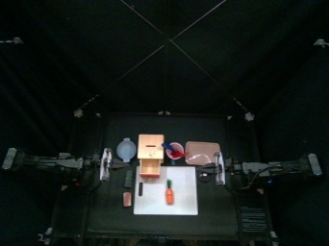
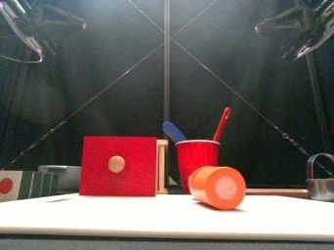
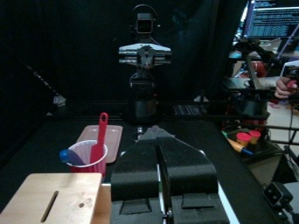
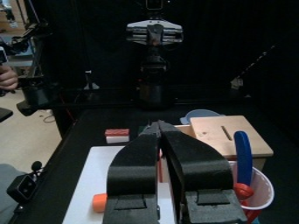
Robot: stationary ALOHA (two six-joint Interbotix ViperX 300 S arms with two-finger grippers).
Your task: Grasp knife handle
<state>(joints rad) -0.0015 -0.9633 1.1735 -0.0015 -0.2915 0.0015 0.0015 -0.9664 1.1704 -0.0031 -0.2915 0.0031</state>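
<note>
The toy carrot (image 1: 168, 191) lies on the white cutting board (image 1: 187, 202) at the table's middle, orange end toward the front edge. From the front, the carrot's round orange and white end (image 2: 217, 187) faces the camera. An orange bit of the carrot (image 4: 100, 201) shows beside the right jaws. My left gripper (image 1: 108, 163) rests at the table's left edge, jaws shut and empty (image 3: 163, 133). My right gripper (image 1: 220, 169) rests at the right edge, also shut and empty (image 4: 159, 129). Both are well apart from the carrot.
Behind the board stand a wooden block (image 1: 150, 154), a red cup (image 2: 197, 159) holding a red spatula (image 2: 222, 122) and a blue utensil, a bluish bowl (image 1: 126, 149) and a pink tray (image 1: 203, 152). A small red block (image 1: 127, 198) lies left of the board.
</note>
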